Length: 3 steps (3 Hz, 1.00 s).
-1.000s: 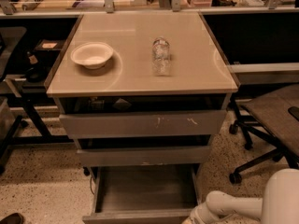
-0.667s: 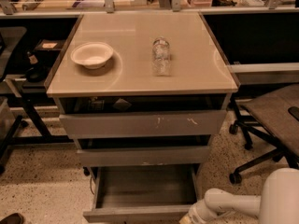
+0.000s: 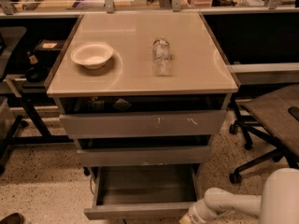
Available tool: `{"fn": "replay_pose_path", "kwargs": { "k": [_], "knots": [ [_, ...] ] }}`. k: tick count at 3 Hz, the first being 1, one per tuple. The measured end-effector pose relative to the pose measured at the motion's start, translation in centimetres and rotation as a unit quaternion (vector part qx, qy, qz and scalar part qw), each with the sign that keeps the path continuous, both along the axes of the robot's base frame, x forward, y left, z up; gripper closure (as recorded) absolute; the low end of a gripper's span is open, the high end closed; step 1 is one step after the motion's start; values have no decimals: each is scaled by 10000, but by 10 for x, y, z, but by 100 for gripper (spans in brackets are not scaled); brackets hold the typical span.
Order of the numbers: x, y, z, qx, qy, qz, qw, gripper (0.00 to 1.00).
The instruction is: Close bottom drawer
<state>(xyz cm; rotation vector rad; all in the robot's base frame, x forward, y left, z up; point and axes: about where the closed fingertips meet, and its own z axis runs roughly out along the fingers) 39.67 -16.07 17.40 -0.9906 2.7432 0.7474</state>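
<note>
The bottom drawer [image 3: 140,211] is pulled out from the cabinet. It is a wide, shallow grey drawer with a plain front, and its inside [image 3: 145,185] looks empty. My white arm [image 3: 233,203] reaches in from the bottom right. The gripper [image 3: 188,217] is at the frame's bottom edge, next to the right end of the drawer's front, and is mostly cut off by the frame.
Above are the middle drawer front [image 3: 145,155] and the scratched top drawer front [image 3: 142,123]. On the cabinet top [image 3: 135,78] are a white bowl [image 3: 92,55] and a lying clear bottle [image 3: 161,56]. An office chair [image 3: 273,120] stands at the right, a dark desk frame [image 3: 23,106] at the left.
The end of my arm has shifted slightly left along the drawer's front. The drawer stands out about as far as before.
</note>
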Motion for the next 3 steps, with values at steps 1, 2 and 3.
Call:
{"fn": "replay_pose_path", "kwargs": {
  "k": [1, 2, 3],
  "knots": [
    [0, 0, 0, 0, 0, 0, 10000, 58],
    [0, 0, 0, 0, 1, 0, 10000, 35],
    [0, 0, 0, 0, 1, 0, 10000, 12]
  ]
}}
